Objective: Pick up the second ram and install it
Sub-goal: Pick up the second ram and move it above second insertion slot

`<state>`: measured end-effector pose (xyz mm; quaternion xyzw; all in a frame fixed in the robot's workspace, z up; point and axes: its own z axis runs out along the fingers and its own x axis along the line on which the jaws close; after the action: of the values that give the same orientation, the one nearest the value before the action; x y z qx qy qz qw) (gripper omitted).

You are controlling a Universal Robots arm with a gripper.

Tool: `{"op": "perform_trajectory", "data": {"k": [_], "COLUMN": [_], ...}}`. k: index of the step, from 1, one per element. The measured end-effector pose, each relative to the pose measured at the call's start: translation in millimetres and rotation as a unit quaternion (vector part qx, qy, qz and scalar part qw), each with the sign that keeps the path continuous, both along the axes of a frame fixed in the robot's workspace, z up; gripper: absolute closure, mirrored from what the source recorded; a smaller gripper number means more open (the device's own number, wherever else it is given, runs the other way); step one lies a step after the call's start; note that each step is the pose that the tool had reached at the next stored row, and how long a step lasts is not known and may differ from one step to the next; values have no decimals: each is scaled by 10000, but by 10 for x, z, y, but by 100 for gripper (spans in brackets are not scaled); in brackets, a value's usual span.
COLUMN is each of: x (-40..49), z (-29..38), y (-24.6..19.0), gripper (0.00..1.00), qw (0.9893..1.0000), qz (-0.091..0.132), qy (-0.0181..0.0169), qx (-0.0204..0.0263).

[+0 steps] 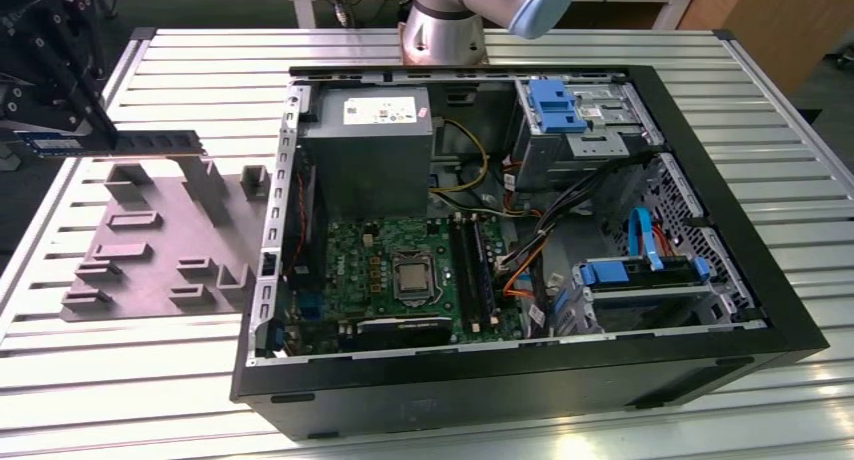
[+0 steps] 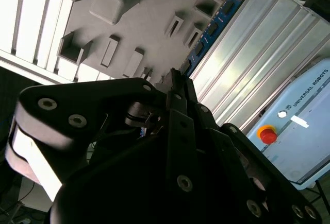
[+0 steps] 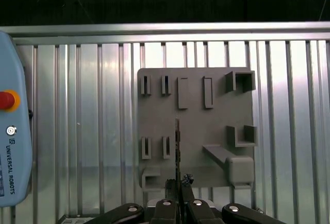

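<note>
Where the gripper hangs: the gripper point(image 1: 64, 130) is at the exterior view's left edge, over the slatted metal table point(image 1: 747, 230) and above the far end of the grey plastic holder point(image 1: 160, 242), well apart from the open computer case point(image 1: 534, 390).
Gripper state: the fingers are drawn almost together and clamp the second ram point(image 1: 154, 140) near its middle, with only the board's thickness between them. Both wrist views show the same narrow pinch point(image 3: 178, 185) point(image 2: 172, 80).
Second ram: in the exterior view it juts out level from the gripper toward the case, standing on its long edge just above the holder's tall posts. Whether it touches them cannot be told.
Ram in the first wrist view: it is seen edge-on as a thin dark line point(image 3: 177, 144) running out from the fingertips across the middle of the holder point(image 3: 206, 126).
Ram in the second wrist view: a blue strip with dark chips point(image 2: 211, 28) reaches away from the fingers along the edge of the holder point(image 2: 149, 7).
Motherboard: the green board point(image 1: 360, 255) lies in the case, its long black slots point(image 1: 467, 265) beside the processor socket.
Pendant: a pale blue control pendant with a red button point(image 3: 10, 147) lies on the table beside the holder.
</note>
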<state>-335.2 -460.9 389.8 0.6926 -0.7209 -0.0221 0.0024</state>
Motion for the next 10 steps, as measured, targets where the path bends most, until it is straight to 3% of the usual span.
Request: {"op": "perform_trajectory", "data": {"k": [10], "x": [30], "z": [0], "y": [0], "gripper": [86], "qw": [10000], "qz": [0], "qy": [0], "qx": [0]}}
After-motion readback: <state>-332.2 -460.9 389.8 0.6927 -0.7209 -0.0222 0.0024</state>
